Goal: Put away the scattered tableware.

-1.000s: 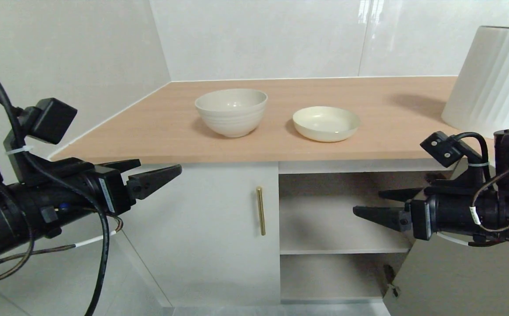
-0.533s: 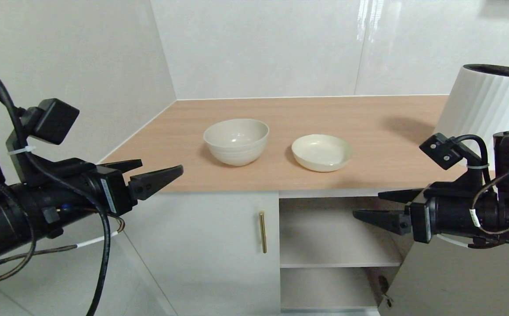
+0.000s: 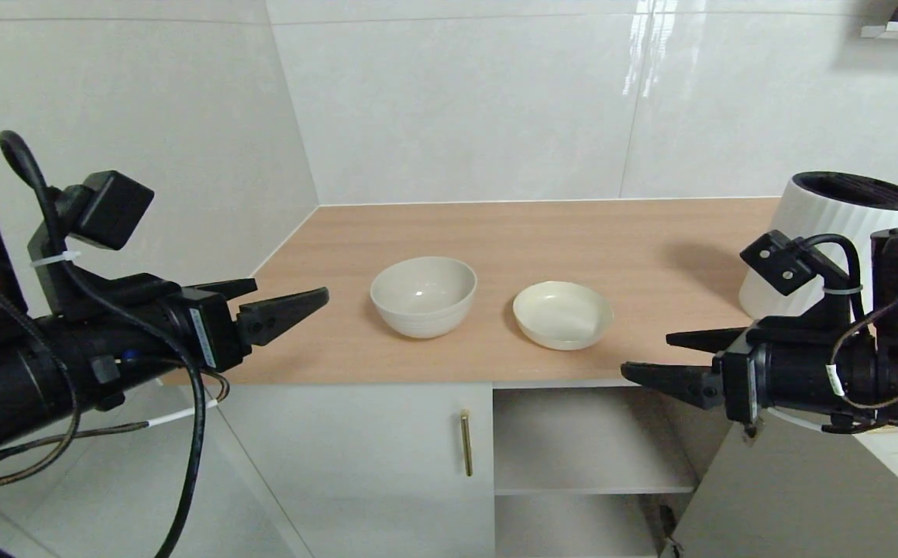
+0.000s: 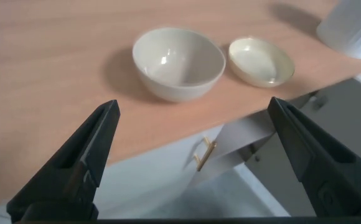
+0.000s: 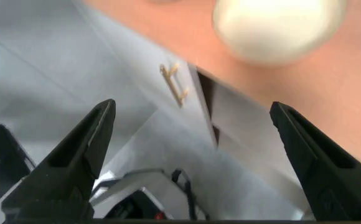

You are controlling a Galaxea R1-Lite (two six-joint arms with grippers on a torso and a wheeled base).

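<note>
A deep cream bowl (image 3: 423,296) and a shallow cream dish (image 3: 562,314) stand side by side on the wooden countertop (image 3: 495,232), the dish to the right. My left gripper (image 3: 291,288) hovers open off the counter's left front corner, pointing at the bowl and well short of it. My right gripper (image 3: 645,354) is open at the counter's front edge, right of the dish and a little below it. The left wrist view shows the bowl (image 4: 178,63) and dish (image 4: 261,61) beyond the open gripper (image 4: 192,106). In the right wrist view, the dish (image 5: 274,28) lies ahead of the open gripper (image 5: 192,106).
A white ribbed container (image 3: 828,240) stands on the counter at the right. Below, the left cabinet door is shut, with a brass handle (image 3: 465,442). The right compartment is open with a shelf (image 3: 588,488), and its door (image 3: 789,496) swings out under my right arm. Tiled walls close the left and back.
The head camera has risen, so the counter sits lower in the picture. Both open grippers have stayed at the same height. Bowl and dish have not moved.
</note>
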